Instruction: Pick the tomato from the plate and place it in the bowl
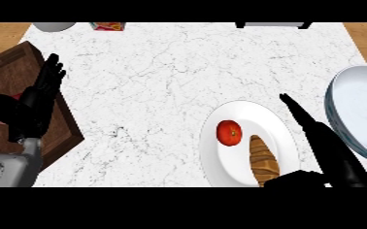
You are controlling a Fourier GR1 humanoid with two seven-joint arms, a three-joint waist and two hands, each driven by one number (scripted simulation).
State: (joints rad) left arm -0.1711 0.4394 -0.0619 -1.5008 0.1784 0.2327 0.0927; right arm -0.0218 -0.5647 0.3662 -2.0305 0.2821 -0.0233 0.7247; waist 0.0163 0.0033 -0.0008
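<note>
The tomato (229,132) sits on the left part of the white plate (215,160) in the lower right of the frame, beside a brown pastry (262,161) on the same plate. At the right edge, the grey-white bowl (344,102) shows only in part, with nothing visible inside. The right hand (319,138) hangs over the plate's right rim, fingers straight and together, holding nothing. The left hand (39,97) rests at the left edge over a dark wooden board (18,65), fingers straight and relaxed.
</note>
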